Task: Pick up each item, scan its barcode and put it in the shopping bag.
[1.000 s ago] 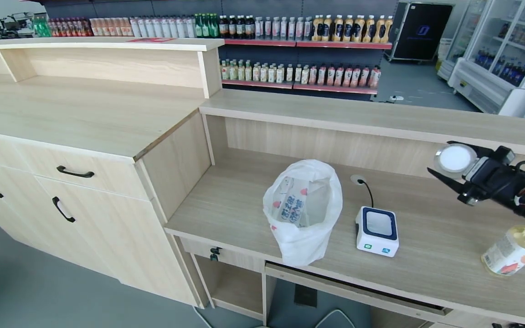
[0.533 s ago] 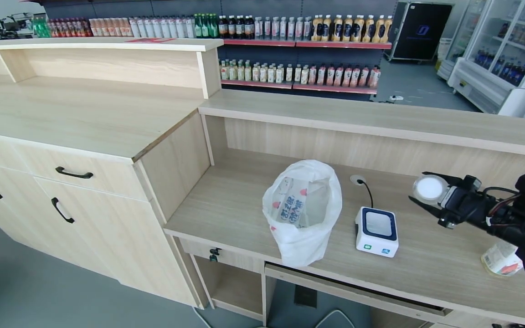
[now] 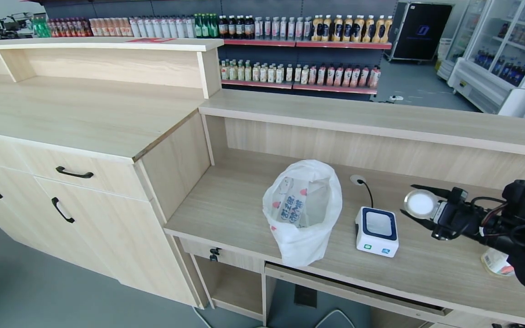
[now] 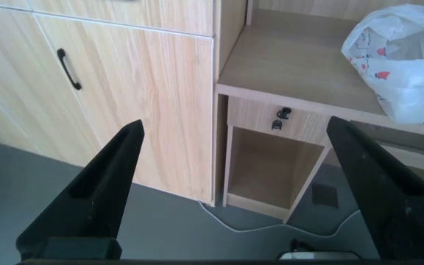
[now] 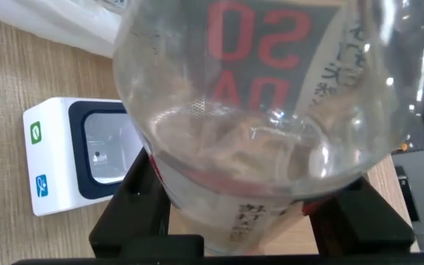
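a: how many items is the station showing?

b: one white plastic shopping bag (image 3: 302, 239), one white box scanner with a dark blue window frame (image 3: 377, 231) and two bottles. the bag is standing open on the light wood lower counter (image 3: 239, 200), with the scanner just beside it on the robot's right. a printed white pack (image 3: 292, 205) is sitting inside the bag.

a: what is the right gripper (image 3: 409, 200) doing?

b: its two black fingers are clamping a clear plastic bottle with red print (image 3: 420, 203). they are pressing on opposite sides of the body. the bottle is hanging over the counter, near the scanner on its right side and not touching it.

a: which way is that bottle pointing?

b: its long axis is running roughly toward the head camera. it is therefore showing there end-on, as a round white disc with a clear rim. in the right wrist view the body is lying across the fingers, with the scanner window beyond it.

a: and the second bottle?

b: a bottle with a white and orange label (image 3: 496, 264) is standing on the counter farther right, and the right arm is covering most of it.

a: left gripper (image 4: 234, 125)?

b: its fingers are spreading wide with nothing between them. it is pointing nearly level at the cabinet front, held back from it.
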Controlling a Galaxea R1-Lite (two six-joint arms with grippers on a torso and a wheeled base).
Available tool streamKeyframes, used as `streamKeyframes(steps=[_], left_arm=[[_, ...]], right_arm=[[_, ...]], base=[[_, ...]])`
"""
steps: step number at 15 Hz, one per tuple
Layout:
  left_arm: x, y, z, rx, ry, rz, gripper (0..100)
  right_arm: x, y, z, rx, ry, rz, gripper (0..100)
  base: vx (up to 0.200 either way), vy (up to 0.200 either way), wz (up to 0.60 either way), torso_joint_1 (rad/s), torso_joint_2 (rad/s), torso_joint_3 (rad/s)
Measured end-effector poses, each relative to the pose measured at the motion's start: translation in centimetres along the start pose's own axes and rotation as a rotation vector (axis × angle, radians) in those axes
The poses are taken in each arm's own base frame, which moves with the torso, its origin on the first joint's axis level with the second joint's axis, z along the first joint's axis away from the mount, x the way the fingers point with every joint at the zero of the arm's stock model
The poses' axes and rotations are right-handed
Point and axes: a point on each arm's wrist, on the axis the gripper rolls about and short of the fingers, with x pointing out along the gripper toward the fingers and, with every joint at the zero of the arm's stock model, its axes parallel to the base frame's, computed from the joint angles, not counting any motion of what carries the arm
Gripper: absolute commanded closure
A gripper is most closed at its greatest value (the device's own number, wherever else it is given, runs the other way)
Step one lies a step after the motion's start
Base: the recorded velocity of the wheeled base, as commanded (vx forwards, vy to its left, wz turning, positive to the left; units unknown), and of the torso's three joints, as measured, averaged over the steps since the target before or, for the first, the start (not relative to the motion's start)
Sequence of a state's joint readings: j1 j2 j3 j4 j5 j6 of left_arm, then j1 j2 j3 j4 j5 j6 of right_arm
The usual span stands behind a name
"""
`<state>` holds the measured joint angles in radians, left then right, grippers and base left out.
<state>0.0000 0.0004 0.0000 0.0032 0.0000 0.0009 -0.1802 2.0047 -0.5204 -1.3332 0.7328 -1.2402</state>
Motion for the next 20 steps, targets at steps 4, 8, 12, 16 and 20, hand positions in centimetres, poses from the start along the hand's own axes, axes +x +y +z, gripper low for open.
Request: streamKeyframes(steps=[4,8,12,16,20], left_arm=[[0.0,0.0,0.0,0.0,0.0,0.0,0],[0.0,0.0,0.0,0.0,0.0,0.0,0],[0.0,0.0,0.0,0.0,0.0,0.0,0],[0.0,0.0,0.0,0.0,0.0,0.0,0],[0.0,0.0,0.0,0.0,0.0,0.0,0]], right_arm=[[0.3,0.5,-0.5,-0.006,0.003,0.013,100],[1.0,1.2,-0.9,0.002,-0.003,0.031,100],[1.7,1.5,-1.3,0.006,-0.011,0.035,100],[3.4,1.4,-1.3,0.011,-0.059,0.033,100],[5.1,2.0,-1.3,0.013,-0.095,0.036,100]], base=[[0.0,0.0,0.0,0.0,0.0,0.0],[0.0,0.0,0.0,0.0,0.0,0.0],[0.0,0.0,0.0,0.0,0.0,0.0],[0.0,0.0,0.0,0.0,0.0,0.0],[0.0,0.0,0.0,0.0,0.0,0.0]])
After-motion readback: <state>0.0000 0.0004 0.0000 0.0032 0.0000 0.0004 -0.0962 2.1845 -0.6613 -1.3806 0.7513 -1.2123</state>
